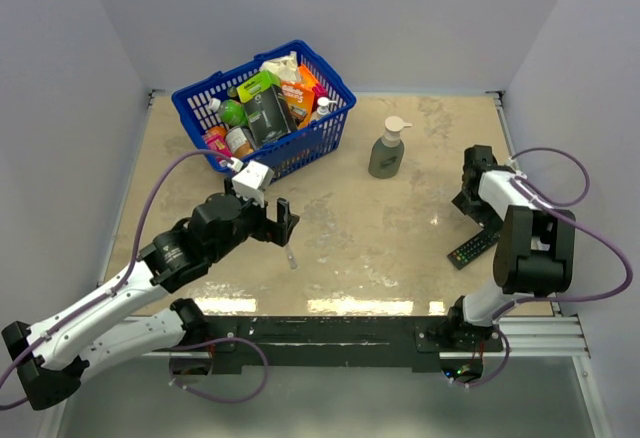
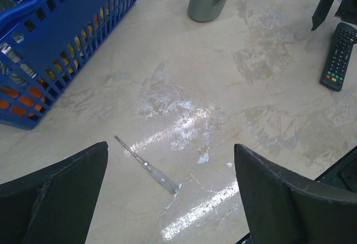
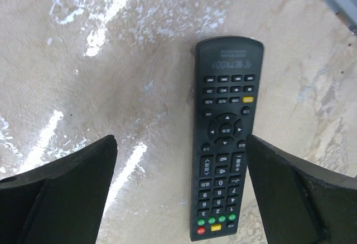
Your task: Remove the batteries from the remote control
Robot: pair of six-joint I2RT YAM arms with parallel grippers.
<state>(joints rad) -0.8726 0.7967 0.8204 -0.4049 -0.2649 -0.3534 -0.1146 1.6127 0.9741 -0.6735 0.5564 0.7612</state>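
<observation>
Remote control (image 3: 226, 138) lies flat on the table (image 1: 380, 248) near its right edge, button face up, coloured keys toward the robot. Right pincer (image 3: 179, 139) hangs over it with fingers spread wide, gripping nothing; the remote sits closer to the right-hand finger in the wrist view. Left pincer (image 2: 170, 146) also spread and holding nothing, above a small clear-handled screwdriver (image 2: 148, 166) lying on the table left of centre. Blue basket (image 1: 335, 128) of mixed packages at back left; grey pump bottle (image 1: 386, 153) upright just right of it.
</observation>
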